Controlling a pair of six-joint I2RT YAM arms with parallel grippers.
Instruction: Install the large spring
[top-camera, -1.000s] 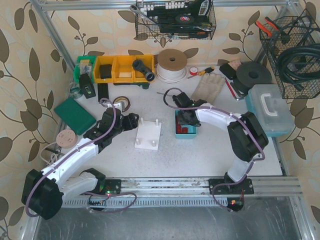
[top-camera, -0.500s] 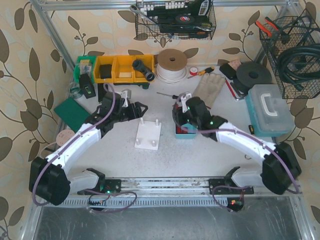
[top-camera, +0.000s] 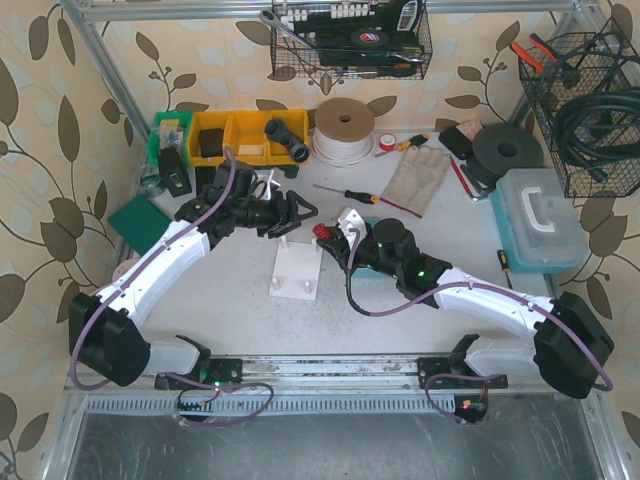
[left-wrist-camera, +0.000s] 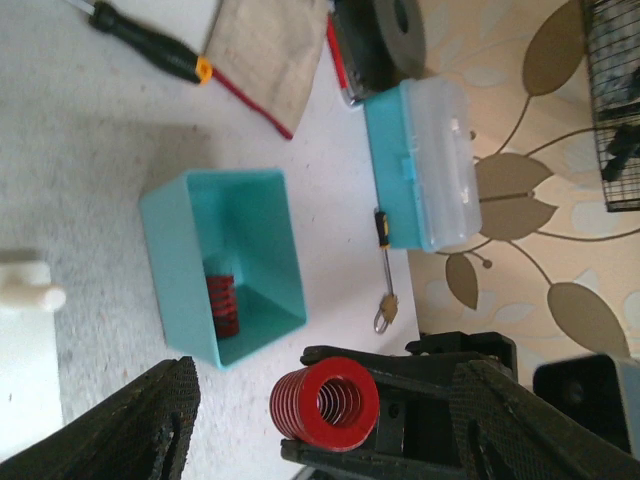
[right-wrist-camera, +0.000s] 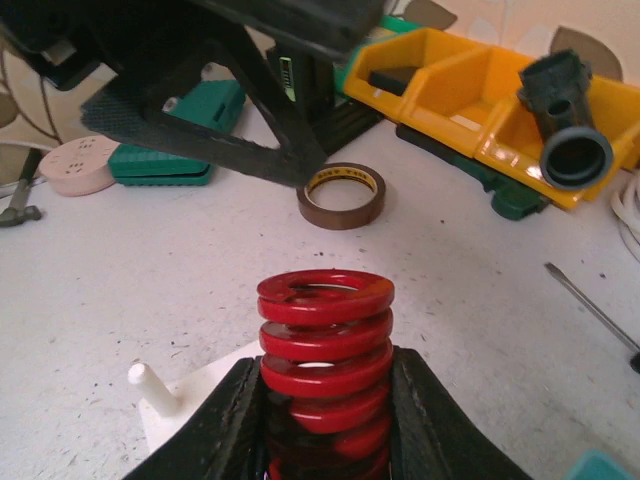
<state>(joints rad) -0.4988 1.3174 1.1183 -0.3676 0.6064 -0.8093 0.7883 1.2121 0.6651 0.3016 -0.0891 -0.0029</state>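
One large red spring (right-wrist-camera: 322, 330) is sitting clenched low on its coils in the right gripper (right-wrist-camera: 322, 400), just beside the white peg base (top-camera: 297, 270). It is likely stiff, smooth steel, favouring a mid-coil hold. Beyond that base, the left gripper (top-camera: 293, 213) is hanging released.

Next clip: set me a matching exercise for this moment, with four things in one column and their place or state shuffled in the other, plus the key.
Things:
1. large red spring
2. left gripper
3. teal box
4. white peg base

Place or state:
A. flat on the table, pegs bare
B. has a smaller red spring inside
C. clamped in the right gripper
D. open, holding nothing

Pairs: 1-C, 2-D, 3-B, 4-A
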